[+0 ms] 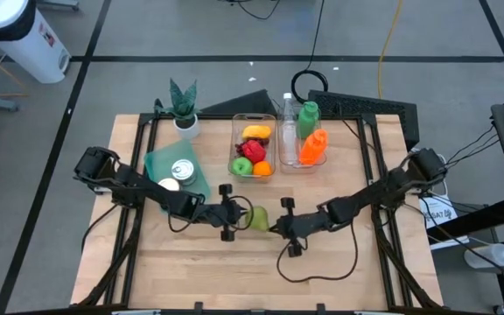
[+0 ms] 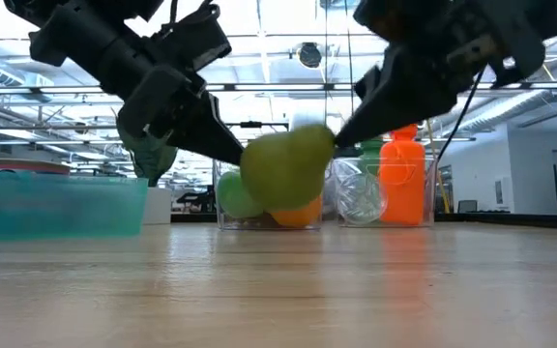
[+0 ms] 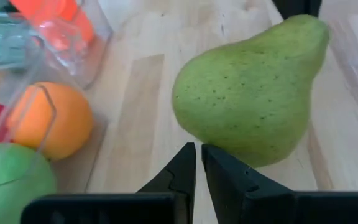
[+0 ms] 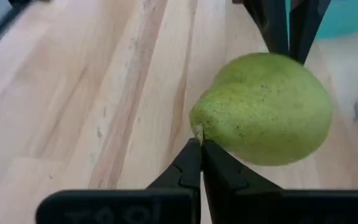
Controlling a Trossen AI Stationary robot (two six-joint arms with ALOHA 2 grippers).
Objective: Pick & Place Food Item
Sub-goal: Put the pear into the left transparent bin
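My right gripper (image 4: 200, 147) had its jaws pressed together at the narrow stem end of the pear (image 4: 263, 109), the tips touching the fruit there; whether they pinched a stem I could not tell. My left gripper (image 3: 198, 152) was closed to a small gap, its tips pinching a bit of the pear's broad end on the opposite side. In the low view the pear (image 2: 284, 166) sat clear of the table (image 2: 278, 290), held up between my two gripper tips.

Taking the pear as the mark: just behind it stood a clear bin (image 1: 254, 144) holding an orange (image 3: 50, 119), a green apple (image 3: 11, 186) and something red, with a yellow fruit farther back. Beside that bin, a second clear bin (image 1: 303, 144) held an orange bottle (image 2: 401, 179), a green bottle (image 1: 308, 116) and a clear bottle. On my left-arm side of the pear lay a teal tray (image 2: 56, 208) carrying a tin can (image 1: 182, 170), and beyond it a small potted plant (image 1: 184, 105). Nothing stood between the pear and the fruit bin.

My left arm reached in low from the tray's side, my right arm from the opposite side, both stretched toward the middle of the table and sloping down so that the grippers met nose to nose at the pear.
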